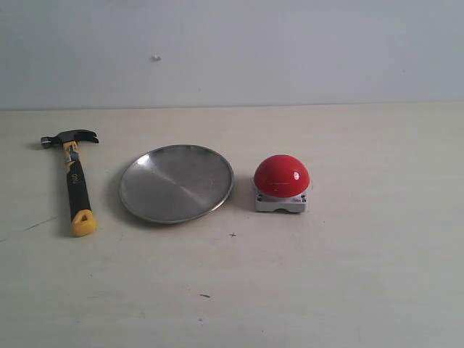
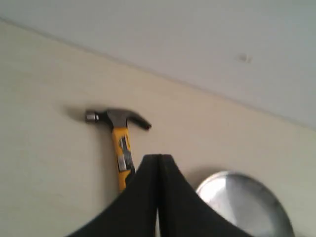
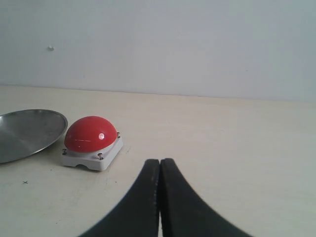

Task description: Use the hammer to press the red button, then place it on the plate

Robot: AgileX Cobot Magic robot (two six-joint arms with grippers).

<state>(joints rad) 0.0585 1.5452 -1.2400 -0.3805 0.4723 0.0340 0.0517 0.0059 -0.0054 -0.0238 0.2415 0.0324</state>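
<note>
The hammer (image 1: 73, 176) lies flat on the table at the left, dark head away from the camera, yellow looped tip toward the front. The silver plate (image 1: 176, 183) rests in the middle and holds nothing. To its right stands the red button (image 1: 281, 182) on its grey base. Neither gripper shows in the exterior view. In the left wrist view my left gripper (image 2: 158, 159) is shut and holds nothing, with the hammer (image 2: 118, 133) just beyond its tips and the plate (image 2: 244, 202) beside it. My right gripper (image 3: 160, 163) is shut and holds nothing, short of the red button (image 3: 91, 140).
A plain pale wall (image 1: 232, 51) rises behind the table. A few small dark specks (image 1: 205, 295) mark the tabletop near the front. The plate's rim (image 3: 29, 132) shows beside the button in the right wrist view.
</note>
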